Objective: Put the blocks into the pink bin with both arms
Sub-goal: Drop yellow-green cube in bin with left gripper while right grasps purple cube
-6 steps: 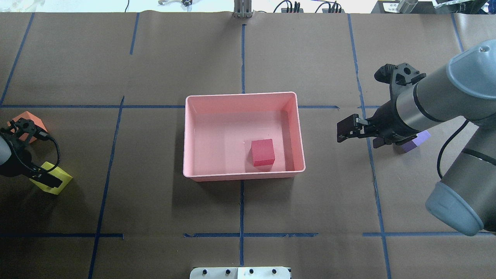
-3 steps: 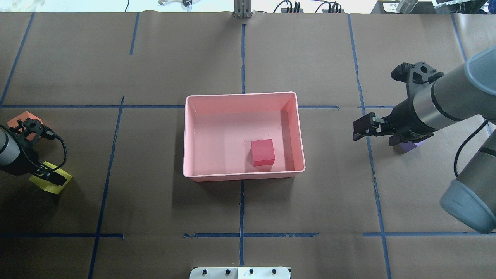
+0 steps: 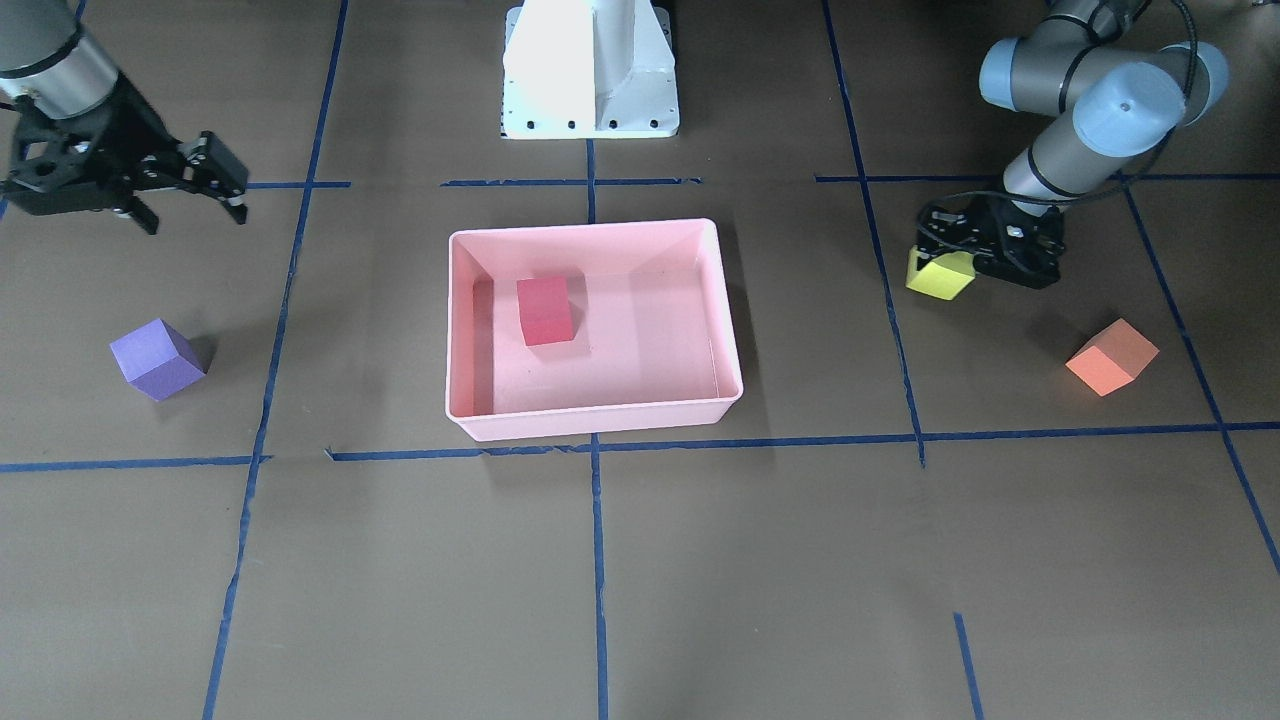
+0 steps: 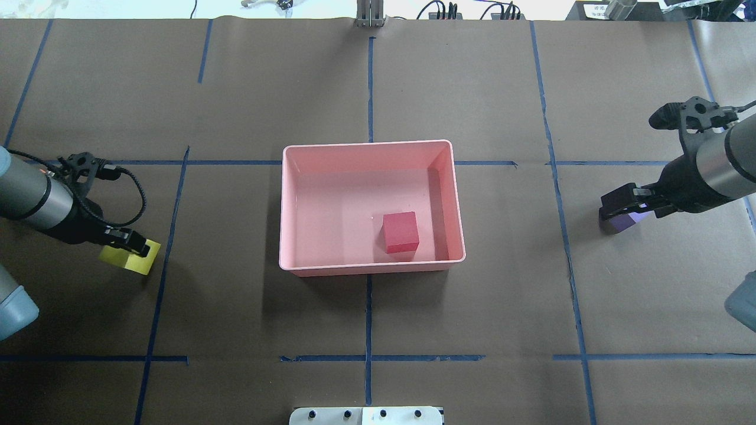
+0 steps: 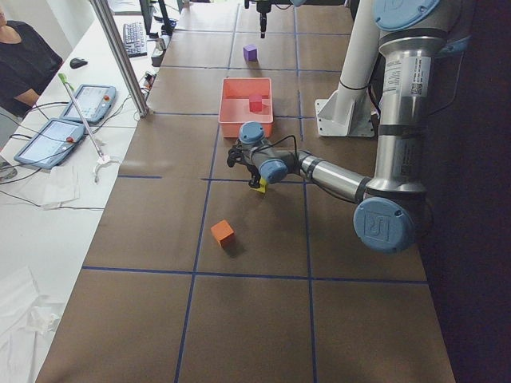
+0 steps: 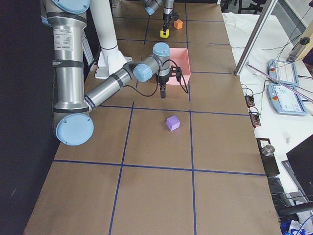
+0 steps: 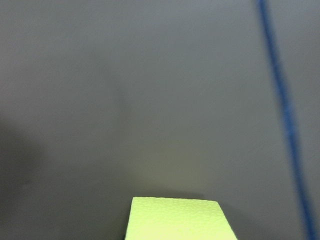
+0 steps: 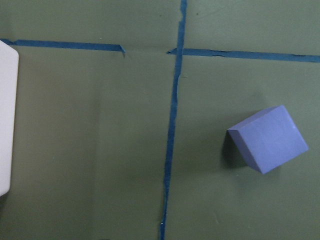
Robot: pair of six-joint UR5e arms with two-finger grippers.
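My left gripper [image 4: 134,247] is shut on the yellow-green block [image 4: 125,260], a little above the table and left of the pink bin [image 4: 366,146]. That block [image 3: 938,276] also fills the bottom of the left wrist view [image 7: 176,220]. A red block [image 4: 400,232] lies inside the bin. The orange block [image 3: 1112,357] sits on the table behind the left arm and is hidden in the overhead view. My right gripper [image 3: 190,195] is open and holds nothing. It hangs above and beside the purple block [image 3: 158,358], which the right wrist view shows resting alone on the paper [image 8: 267,140].
The white pedestal [image 3: 590,70] stands at the robot's side of the bin. Blue tape lines cross the brown paper table. A side bench with tablets [image 5: 88,104] and a seated person [image 5: 24,64] lies beyond the far table edge.
The left gripper has carried the yellow-green block to the right, toward the bin, and its arm now hides the orange block in the overhead view. The right arm has drawn back to the right, over the purple block.
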